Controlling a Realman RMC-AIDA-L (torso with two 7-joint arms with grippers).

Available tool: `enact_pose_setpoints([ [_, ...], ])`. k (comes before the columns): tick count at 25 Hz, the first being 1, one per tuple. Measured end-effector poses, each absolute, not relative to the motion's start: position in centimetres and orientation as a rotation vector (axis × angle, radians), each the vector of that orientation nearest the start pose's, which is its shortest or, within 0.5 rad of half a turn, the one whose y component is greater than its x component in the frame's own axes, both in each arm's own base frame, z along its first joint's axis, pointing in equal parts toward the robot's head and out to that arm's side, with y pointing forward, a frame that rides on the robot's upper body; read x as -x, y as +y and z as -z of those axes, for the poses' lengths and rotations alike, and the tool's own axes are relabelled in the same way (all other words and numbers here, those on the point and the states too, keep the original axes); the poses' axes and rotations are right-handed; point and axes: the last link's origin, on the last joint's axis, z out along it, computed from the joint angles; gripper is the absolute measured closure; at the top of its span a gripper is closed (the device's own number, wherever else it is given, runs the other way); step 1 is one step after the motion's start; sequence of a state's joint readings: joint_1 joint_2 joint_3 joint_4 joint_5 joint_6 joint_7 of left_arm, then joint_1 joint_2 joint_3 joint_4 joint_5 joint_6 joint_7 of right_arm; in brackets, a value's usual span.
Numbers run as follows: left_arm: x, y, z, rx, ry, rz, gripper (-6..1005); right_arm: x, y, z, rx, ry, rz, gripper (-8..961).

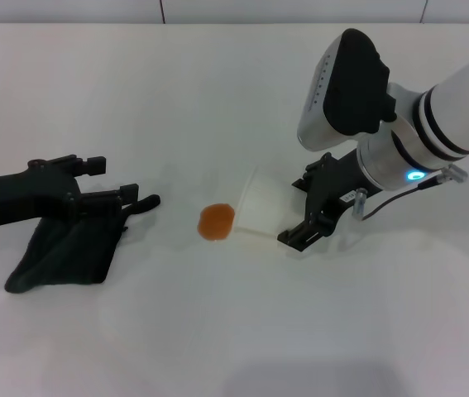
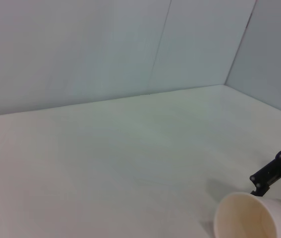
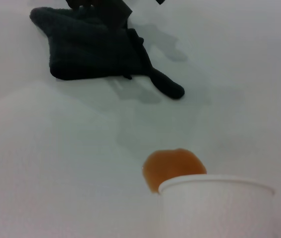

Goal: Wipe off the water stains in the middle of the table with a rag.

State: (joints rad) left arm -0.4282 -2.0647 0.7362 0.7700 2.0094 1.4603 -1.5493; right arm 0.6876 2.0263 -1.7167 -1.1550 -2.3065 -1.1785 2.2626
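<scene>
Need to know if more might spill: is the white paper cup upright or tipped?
Tipped. The white paper cup lies on its side in the right gripper, mouth facing the orange-brown blot.

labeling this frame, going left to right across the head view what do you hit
rag → left hand → water stains → paper cup → right hand

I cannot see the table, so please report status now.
Left hand over the rag, open. Right hand holds the tipped cup. Orange stain unwiped, at the cup's mouth.
</scene>
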Motion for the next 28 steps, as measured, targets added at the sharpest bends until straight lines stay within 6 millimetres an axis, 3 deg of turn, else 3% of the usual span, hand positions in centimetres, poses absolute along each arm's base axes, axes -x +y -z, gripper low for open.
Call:
enact_pose_setpoints([
  [5, 29.6, 32.5, -2.0, 2.584, -0.842, 0.551, 137, -14.5, 36.5, 7.0, 2.855, 0.293, 0.361, 109],
  [21, 29.4, 32.6, -2.0, 2.585, -0.837, 0.551, 137, -14.4, 36.5, 6.9, 2.853, 0.277, 0.363, 255],
  [28, 29.7, 32.5, -2.0, 2.58, -0.844, 0.548, 137, -12.2, 36.8, 4.0, 2.796, 0.23, 0.198, 304],
])
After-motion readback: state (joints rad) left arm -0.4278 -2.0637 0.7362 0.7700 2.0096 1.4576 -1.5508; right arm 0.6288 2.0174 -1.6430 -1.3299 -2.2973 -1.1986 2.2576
